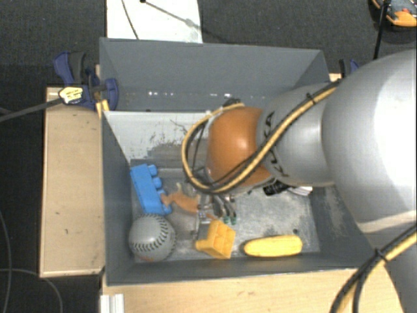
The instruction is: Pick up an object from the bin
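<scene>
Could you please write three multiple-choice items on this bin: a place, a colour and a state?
1. The grey ball lies in the bin's: A lower-left corner, as viewed; B upper-right corner; C middle.
2. The studded block is: A red; B blue; C green.
3. The long yellow thing: A stands on end; B rests on the ball; C lies flat.
Key: 1 A, it sits in that corner. 2 B, it is plainly blue. 3 C, it lies flat by the near wall.
</scene>
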Robot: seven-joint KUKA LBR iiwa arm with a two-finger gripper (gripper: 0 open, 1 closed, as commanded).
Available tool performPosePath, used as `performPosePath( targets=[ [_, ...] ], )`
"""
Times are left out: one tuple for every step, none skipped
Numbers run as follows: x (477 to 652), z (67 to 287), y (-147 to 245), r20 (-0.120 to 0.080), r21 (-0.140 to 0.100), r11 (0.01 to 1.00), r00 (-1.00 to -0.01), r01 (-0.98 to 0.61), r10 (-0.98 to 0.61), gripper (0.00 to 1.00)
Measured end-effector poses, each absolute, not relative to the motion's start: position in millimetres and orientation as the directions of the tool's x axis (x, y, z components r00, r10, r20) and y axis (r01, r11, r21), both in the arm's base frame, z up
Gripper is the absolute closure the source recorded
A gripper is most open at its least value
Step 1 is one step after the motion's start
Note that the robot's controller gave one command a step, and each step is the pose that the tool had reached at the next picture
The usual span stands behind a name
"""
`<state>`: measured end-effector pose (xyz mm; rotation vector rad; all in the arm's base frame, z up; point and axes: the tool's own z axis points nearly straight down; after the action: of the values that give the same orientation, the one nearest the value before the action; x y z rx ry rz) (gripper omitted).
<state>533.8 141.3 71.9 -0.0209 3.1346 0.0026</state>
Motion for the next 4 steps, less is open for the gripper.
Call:
performPosePath(
  targets=[
    [575.7,71.8,124.5,-0.001,0.004,0.87,-0.87,0.493,0.493,1.0],
    [575.5,72.0,124.3,-0.001,0.004,0.87,-0.87,0.493,0.493,1.0],
    [574.9,74.5,124.5,-0.001,0.003,0.87,-0.87,0.492,0.492,1.0],
    [574.6,81.0,124.0,-0.001,0.002,0.87,-0.87,0.492,0.492,1.0]
  ],
)
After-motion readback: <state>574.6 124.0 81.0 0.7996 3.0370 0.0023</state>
